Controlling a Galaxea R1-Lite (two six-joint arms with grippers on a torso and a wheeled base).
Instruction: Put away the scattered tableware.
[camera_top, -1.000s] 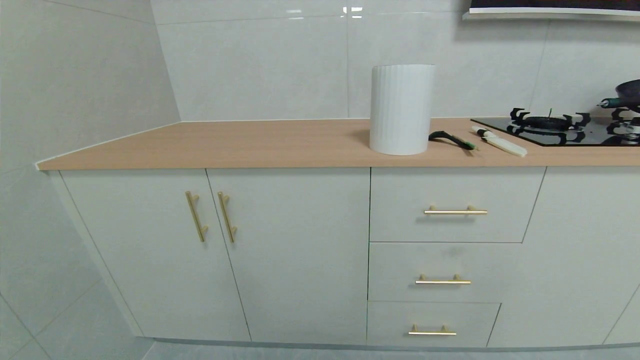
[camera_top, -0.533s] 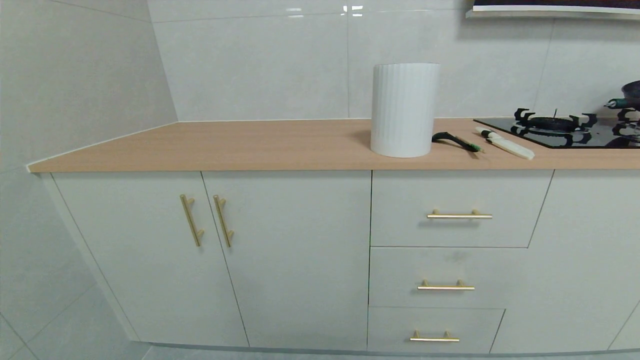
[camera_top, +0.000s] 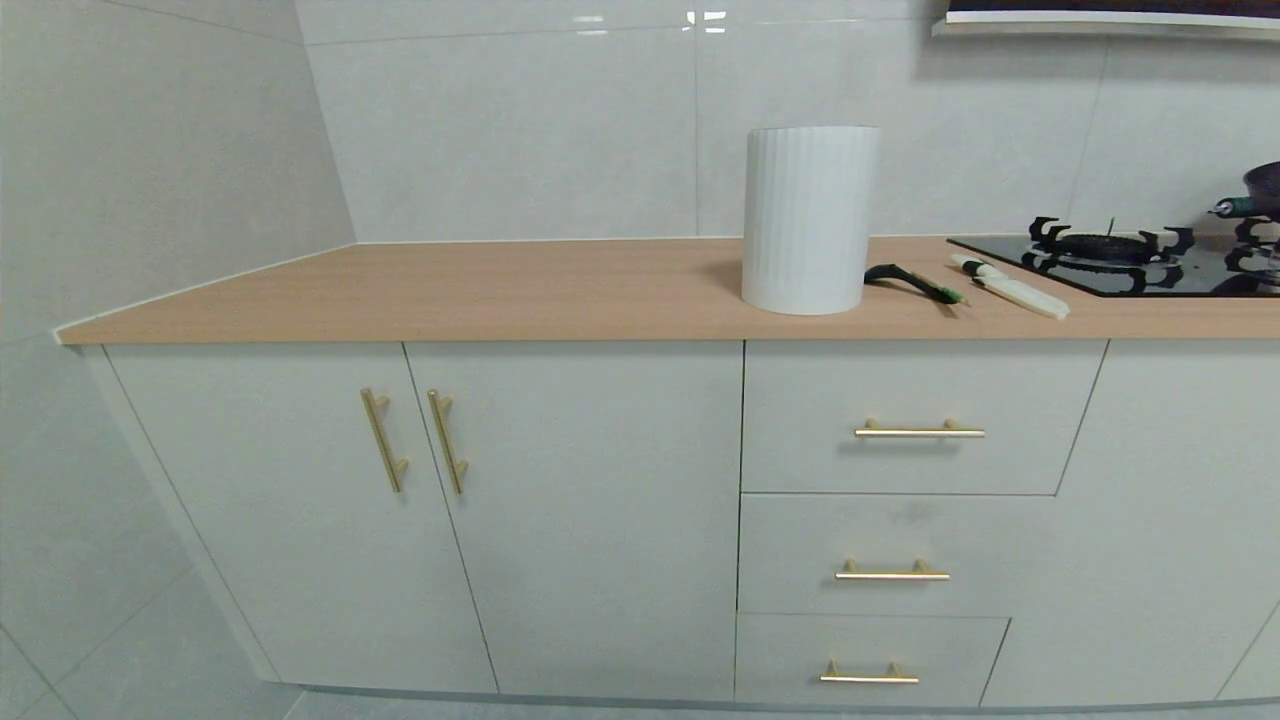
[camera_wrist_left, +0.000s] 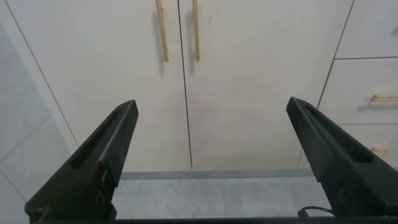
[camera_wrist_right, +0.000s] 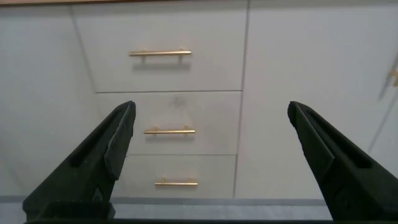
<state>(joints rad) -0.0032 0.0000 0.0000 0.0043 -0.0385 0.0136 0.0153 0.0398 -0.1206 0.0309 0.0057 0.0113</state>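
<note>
White utensil (camera_top: 1010, 288) lying flat, long axis back-left to front-right, left pincer (camera_wrist_left: 211, 106) and right pincer (camera_wrist_right: 211, 106) released

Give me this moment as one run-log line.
left gripper: open, facing cabinet doors | right gripper: open, facing drawers | black utensil, white utensil: on counter beside white canister

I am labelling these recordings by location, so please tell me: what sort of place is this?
Most likely a home kitchen: a wooden countertop over white cabinets, a gas hob set into it on the right, and glossy tiled walls.
</note>
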